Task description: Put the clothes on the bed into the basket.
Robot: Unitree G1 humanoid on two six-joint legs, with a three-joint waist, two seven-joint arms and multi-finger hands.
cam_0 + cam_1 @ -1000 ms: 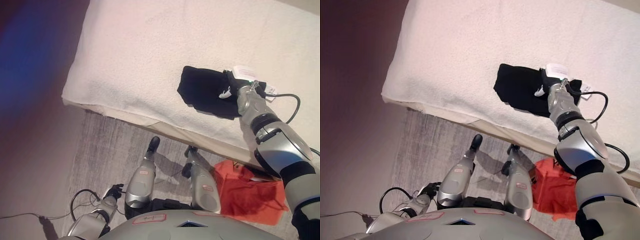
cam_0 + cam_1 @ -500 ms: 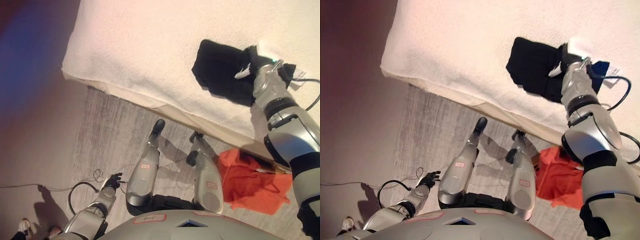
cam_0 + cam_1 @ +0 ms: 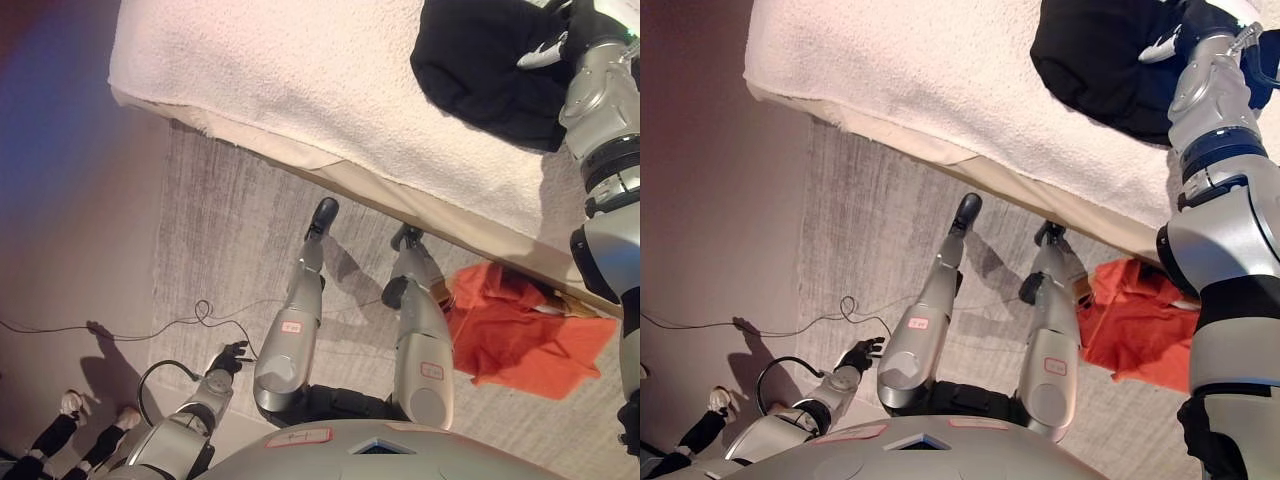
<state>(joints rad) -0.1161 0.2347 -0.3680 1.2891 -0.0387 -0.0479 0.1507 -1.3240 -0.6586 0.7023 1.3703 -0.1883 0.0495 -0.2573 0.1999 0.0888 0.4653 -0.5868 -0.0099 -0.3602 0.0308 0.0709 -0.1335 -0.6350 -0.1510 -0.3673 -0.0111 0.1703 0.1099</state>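
Note:
A black garment lies bunched on the white bed, near its front edge at the upper right. My right hand rests on the garment's right side, dark against the dark cloth, so its grip is hidden. An orange cloth lies crumpled on the floor below the bed's edge, to the right. My left hand hangs low at the lower left above the floor, relaxed and holding nothing. No basket shows in either view.
A grey rug covers the floor in front of the bed. A thin cable runs across it at the left. A person's legs and shoes stand at the lower left corner.
The whole picture has shifted, so the bed, garment and right hand now sit higher and further right. The hand stays on the garment. A person's legs have come further into view at lower left.

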